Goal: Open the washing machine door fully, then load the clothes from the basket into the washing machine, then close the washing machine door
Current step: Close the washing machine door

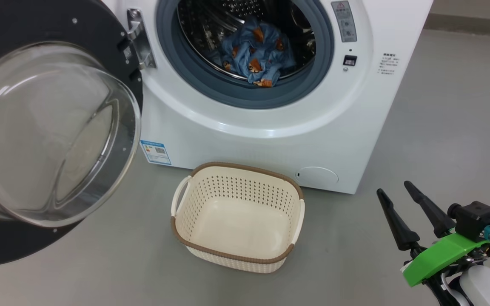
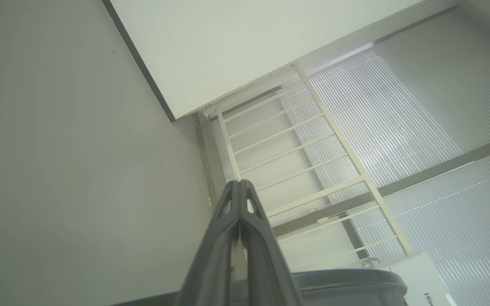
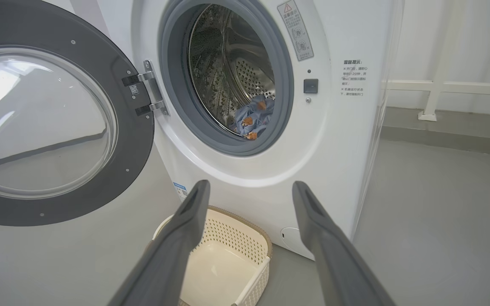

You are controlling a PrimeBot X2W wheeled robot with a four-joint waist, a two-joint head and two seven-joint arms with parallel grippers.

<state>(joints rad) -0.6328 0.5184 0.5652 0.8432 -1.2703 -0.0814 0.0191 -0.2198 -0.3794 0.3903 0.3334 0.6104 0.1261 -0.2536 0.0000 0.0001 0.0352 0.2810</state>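
Observation:
The white washing machine (image 1: 270,140) stands with its round black-rimmed door (image 1: 53,131) swung wide open to the left. Blue clothes (image 1: 255,53) with orange figures lie inside the steel drum, also seen as clothes (image 3: 251,119) in the right wrist view. The cream basket (image 1: 236,255) sits on the floor in front of the machine with nothing in it. My right gripper (image 1: 394,191) is open at the lower right, away from the basket, holding nothing. In the left wrist view my left gripper (image 2: 240,183) is shut on nothing, pointing at a wall and railing.
Grey floor stretches around the basket and to the machine's right. A white railing (image 3: 436,87) and wall stand beyond the machine's right side. The open door (image 3: 49,123) juts far out over the floor on the left.

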